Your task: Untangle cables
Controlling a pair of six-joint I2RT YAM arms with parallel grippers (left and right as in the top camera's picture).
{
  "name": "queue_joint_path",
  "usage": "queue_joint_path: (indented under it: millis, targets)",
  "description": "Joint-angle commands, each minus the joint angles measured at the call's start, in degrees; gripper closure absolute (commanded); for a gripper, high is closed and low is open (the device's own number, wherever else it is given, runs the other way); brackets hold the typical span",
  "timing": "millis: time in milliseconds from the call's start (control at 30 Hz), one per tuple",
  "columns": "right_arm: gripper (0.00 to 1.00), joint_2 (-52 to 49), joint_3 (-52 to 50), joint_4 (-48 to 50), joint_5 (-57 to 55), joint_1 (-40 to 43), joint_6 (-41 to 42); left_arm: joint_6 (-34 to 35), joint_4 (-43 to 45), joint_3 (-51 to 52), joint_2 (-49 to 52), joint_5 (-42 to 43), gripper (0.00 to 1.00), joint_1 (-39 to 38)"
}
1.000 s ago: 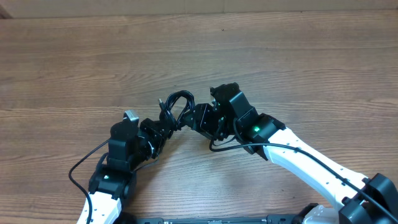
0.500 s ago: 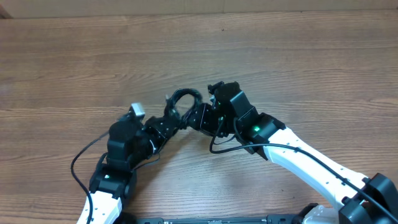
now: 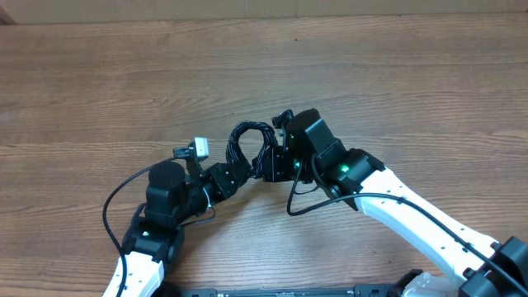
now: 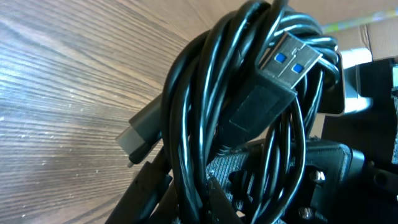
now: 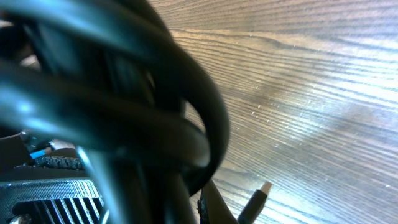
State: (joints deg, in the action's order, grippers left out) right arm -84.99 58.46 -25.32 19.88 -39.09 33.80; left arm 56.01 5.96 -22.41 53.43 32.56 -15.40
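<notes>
At the lower left of the overhead view the left arm (image 3: pixel 157 210) reaches up and right across the wooden table (image 3: pixel 396 82). Its left claw (image 3: pixel 234 170) is pressed together, pinching the lower left side of the cables (image 3: pixel 247 136). The cables form one tight black bundle of loops just left of the frame's middle, held between the two claws. The bundle is held clear of the table.

In the left wrist view the glossy cords coil over one another and fill the middle of the frame. A flat USB plug (image 4: pixel 289 59) with blue inside lies across them at the upper right, and a grey plug (image 4: pixel 138 134) sticks out at the left edge of the coil.

Just right of the bundle, the right claw (image 3: pixel 267 162) is closed on the cables' right side. Its right arm (image 3: pixel 412 219) runs off to the lower right corner. The right wrist view is crowded with blurred black cords, with a small plug (image 5: pixel 255 202) showing at the bottom.
</notes>
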Motion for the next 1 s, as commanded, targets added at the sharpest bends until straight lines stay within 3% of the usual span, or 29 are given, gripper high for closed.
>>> queue_joint_path:
  millis: [0,300,333,467,600,667,767,900,967]
  targets:
    - [0.96,-1.40,-1.11,-4.52,-4.83,-0.55,-7.10,-3.74,5.49,-2.16,-1.68,3.91,0.96,-0.63]
    - [0.96,-1.40,-1.11,-10.60,-6.34,-0.52,-8.72,-3.02,6.34,-2.16,-1.68,-0.11,0.95,-0.59]
    - [0.96,-1.40,-1.11,-10.60,-6.34,-0.55,-8.55,-2.73,6.32,-2.16,-1.68,-0.07,0.90,-0.61]
    - [0.96,-1.40,-1.09,-10.36,-6.34,-0.55,-8.55,-3.37,4.37,-2.16,-1.68,0.00,0.48,-0.59]
    - [0.96,-1.40,-1.09,-10.86,-6.36,-0.55,-8.63,-10.29,1.53,-2.16,-1.68,0.00,0.24,-0.59]
    - [0.96,-1.40,-1.09,-11.63,-6.34,-0.55,-8.83,-17.07,1.38,-2.16,-1.68,0.02,0.19,-0.59]
    - [0.96,-1.40,-1.09,-13.70,-6.14,-0.55,-9.22,-25.83,1.53,-2.16,-1.70,-0.15,0.18,-0.59]
    - [0.96,-1.38,-1.09,-16.13,3.54,-0.52,-17.25,-34.67,0.98,-2.16,-1.68,-0.15,0.38,-0.59]
    - [0.96,-1.38,-1.09,-16.44,9.07,-0.52,-19.52,-37.38,-0.42,-2.16,-1.68,-0.15,0.40,-0.59]
